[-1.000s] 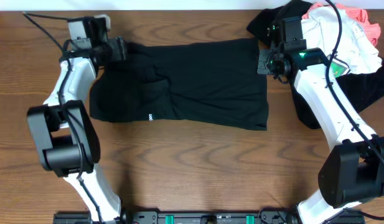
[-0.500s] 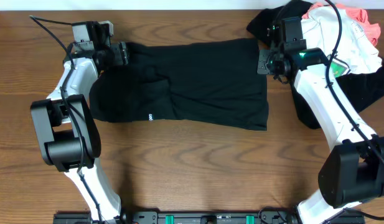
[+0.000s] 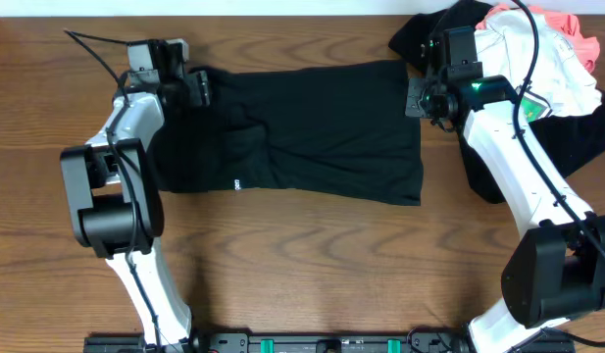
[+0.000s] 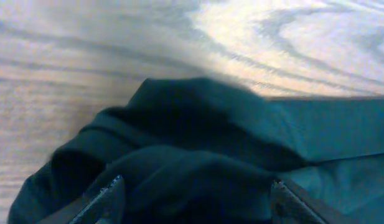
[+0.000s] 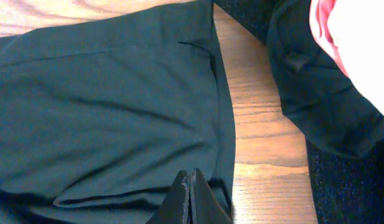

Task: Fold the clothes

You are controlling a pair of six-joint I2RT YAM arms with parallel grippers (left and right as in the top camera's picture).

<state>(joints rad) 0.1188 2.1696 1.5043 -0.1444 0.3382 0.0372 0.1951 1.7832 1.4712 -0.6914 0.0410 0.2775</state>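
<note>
A black shirt lies spread flat across the middle of the table, with a small white mark near its front hem. My left gripper is at the shirt's far left corner. In the left wrist view it stands open, its fingertips on either side of a bunched fold of black fabric. My right gripper is at the shirt's right edge. In the right wrist view it is shut, its tips held above the black cloth close to the side hem.
More clothes are heaped at the far right corner: a white garment, a coral-pink one and black ones. Bare wooden table runs along the front. The arm bases stand at the near edge.
My left arm has swung to the right, bringing its open gripper onto the shirt's far left corner. The right arm and the shirt's body have not moved.
</note>
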